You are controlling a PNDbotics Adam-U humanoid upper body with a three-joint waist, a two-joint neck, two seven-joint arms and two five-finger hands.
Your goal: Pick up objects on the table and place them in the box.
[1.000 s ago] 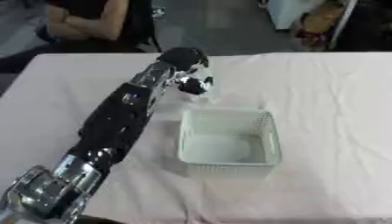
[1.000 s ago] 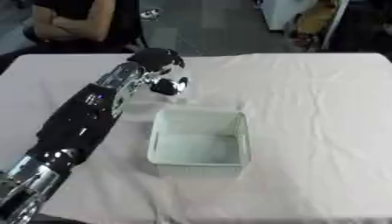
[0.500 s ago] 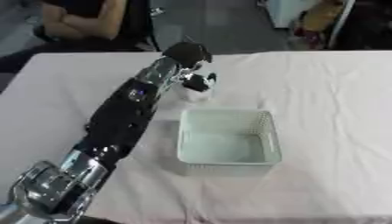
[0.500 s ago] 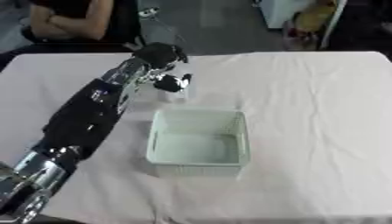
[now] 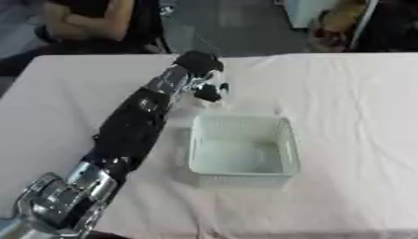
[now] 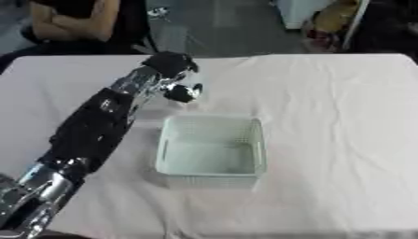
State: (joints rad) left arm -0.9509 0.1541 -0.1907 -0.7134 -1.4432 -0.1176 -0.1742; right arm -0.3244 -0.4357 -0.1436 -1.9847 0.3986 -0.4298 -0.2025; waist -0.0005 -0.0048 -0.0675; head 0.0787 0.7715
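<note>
My left arm reaches from the lower left across the table, and my left hand point(image 5: 199, 63) sits just beyond the far left corner of the box. Its dark fingers point(image 5: 211, 91) curl downward round a small white object point(image 5: 190, 101) that rests on or just above the cloth. The hand hides most of the object. The box is a pale green mesh basket point(image 5: 284, 140) in the middle of the table, and nothing shows inside it. My right hand appears in neither view.
A white cloth covers the table point(image 5: 351, 93). The table's far edge point(image 5: 310, 54) runs just behind my left hand, with a dark floor and clutter beyond it. My left forearm point(image 5: 130, 126) lies along the basket's left side.
My left hand has stayed at almost the same spot over the white object, shifting only slightly. The basket has not moved.
</note>
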